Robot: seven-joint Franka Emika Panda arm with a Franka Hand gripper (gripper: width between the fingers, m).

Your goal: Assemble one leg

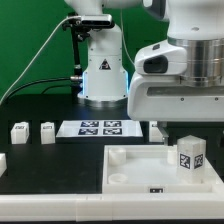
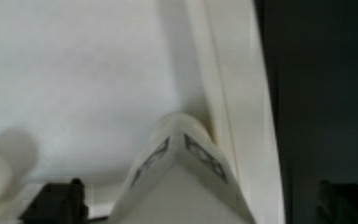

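A leg, a small white block with a black-and-white tag, stands upright in the right part of the large white tray, near its rim. My gripper hangs straight above it. In the wrist view the leg runs between my two dark fingers, close beside the tray's raised rim. A gap shows between the leg and the finger on each side, so the gripper is open around it. Two more legs stand on the black table at the exterior view's left.
The marker board lies on the table before the arm's white base. Another small white part stands just behind the tray. A white piece shows at the exterior view's left edge.
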